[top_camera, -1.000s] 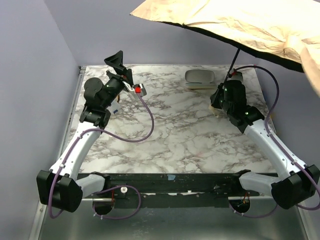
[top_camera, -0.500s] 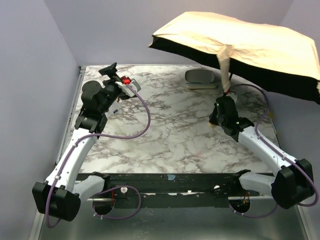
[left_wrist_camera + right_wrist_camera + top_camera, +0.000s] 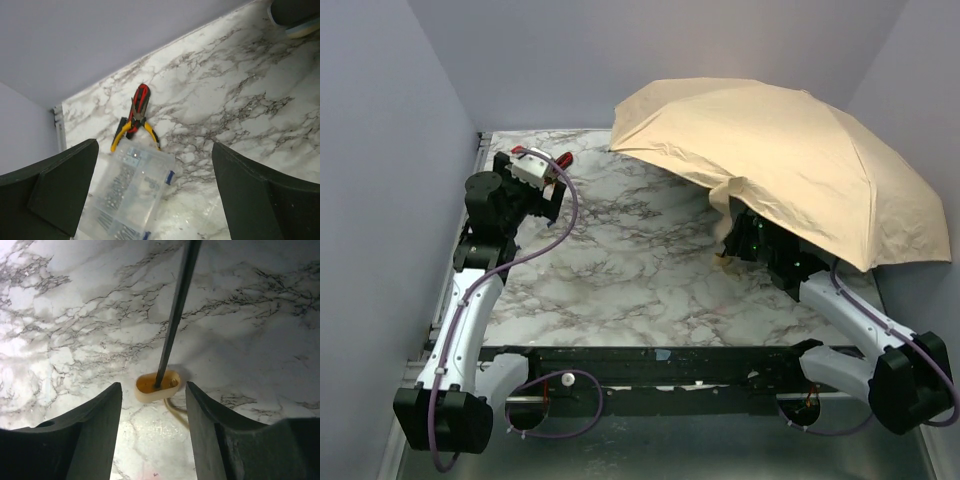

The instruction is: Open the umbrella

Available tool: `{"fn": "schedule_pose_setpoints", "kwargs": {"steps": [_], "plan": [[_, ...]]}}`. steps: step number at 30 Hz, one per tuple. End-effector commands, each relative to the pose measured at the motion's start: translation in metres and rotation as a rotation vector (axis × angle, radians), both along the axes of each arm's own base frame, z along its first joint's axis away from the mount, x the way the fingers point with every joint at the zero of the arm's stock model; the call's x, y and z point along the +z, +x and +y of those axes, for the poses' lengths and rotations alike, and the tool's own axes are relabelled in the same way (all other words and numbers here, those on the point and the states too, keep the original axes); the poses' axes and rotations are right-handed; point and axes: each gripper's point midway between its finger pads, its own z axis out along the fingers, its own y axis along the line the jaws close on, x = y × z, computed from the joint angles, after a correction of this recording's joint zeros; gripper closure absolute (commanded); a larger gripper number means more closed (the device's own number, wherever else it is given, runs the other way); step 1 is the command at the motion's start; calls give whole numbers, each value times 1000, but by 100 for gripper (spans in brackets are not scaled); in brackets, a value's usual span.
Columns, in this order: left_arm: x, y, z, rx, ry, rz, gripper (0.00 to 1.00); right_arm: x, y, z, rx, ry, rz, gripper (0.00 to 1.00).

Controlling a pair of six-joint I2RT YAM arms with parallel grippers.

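Note:
The umbrella [image 3: 790, 150] stands opened out, its beige canopy tilted over the table's right half with the rim low on the right. Its thin black shaft [image 3: 177, 310] runs down to the small beige handle knob [image 3: 156, 386], which rests on the marble with the strap [image 3: 175, 412] trailing beside it. My right gripper [image 3: 154, 405] is open, its fingers on either side just short of the knob and not touching it; from above, the right gripper [image 3: 732, 252] sits partly under the canopy. My left gripper [image 3: 155, 150] hangs open and empty at the back left, the left gripper [image 3: 542, 195] far from the umbrella.
Under the left gripper lies a clear plastic box [image 3: 125, 195] of small parts, with red-and-yellow pliers [image 3: 136, 116] just behind it near the back wall. A pale rounded object [image 3: 295, 20] sits at the far back. Purple walls close in the marble table [image 3: 620, 270] on three sides.
The umbrella came down from high in the air and now rests on the table. The right gripper opened and let go of the handle. The left arm drew back toward the left wall.

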Motion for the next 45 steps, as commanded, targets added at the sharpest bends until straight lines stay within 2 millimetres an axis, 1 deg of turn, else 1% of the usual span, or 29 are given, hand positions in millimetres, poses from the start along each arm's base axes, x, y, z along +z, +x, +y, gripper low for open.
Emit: {"fn": "schedule_pose_setpoints", "kwargs": {"steps": [1, 4, 6, 10, 12, 13, 16, 19, 23, 27, 28, 30, 31, 32, 35, 38, 41, 45], "plan": [[-19, -20, 6, 65, -199, 143, 1, 11, 0, 4, 88, -29, -75, 40], [-28, -25, 12, 103, -249, 193, 1, 16, -3, 0, 145, -99, -114, 30], [-34, -30, 14, 120, -274, 230, 1, 20, -6, -5, 180, -153, -148, 26], [-47, -43, 14, 139, -281, 300, 1, 31, -20, -4, 288, -213, -228, 18], [-49, -50, 16, 138, -263, 314, 1, 38, -25, -8, 320, -258, -269, 12], [-48, -54, 21, 139, -253, 310, 1, 40, -29, -10, 343, -283, -284, 10], [-49, -65, 24, 99, -166, 307, 1, 47, -37, -14, 419, -372, -333, 3], [-58, -79, 25, 51, -60, 331, 1, 55, -44, -21, 515, -515, -393, 1], [-74, -94, 48, 156, 24, 392, 1, 57, -57, -41, 570, -698, -400, 0], [-86, -111, 71, 259, 101, 382, 1, 70, -76, -55, 576, -776, -448, 0], [-89, -115, 76, 281, 121, 369, 1, 70, -81, -57, 581, -789, -460, 0], [-98, -124, 87, 330, 165, 340, 1, 74, -88, -61, 581, -817, -496, 0], [-99, -129, 89, 333, 180, 319, 1, 77, -91, -64, 573, -827, -515, 0], [-103, -134, 95, 362, 200, 309, 1, 79, -93, -66, 563, -835, -527, 0], [-106, -145, 102, 405, 211, 271, 1, 85, -94, -77, 496, -847, -524, 0], [-112, -152, 109, 450, 217, 252, 1, 89, -92, -85, 442, -855, -507, 0], [-117, -154, 116, 481, 235, 227, 1, 92, -90, -90, 400, -851, -497, 0], [-120, -154, 116, 480, 245, 208, 1, 94, -88, -96, 356, -852, -481, 0]]}}
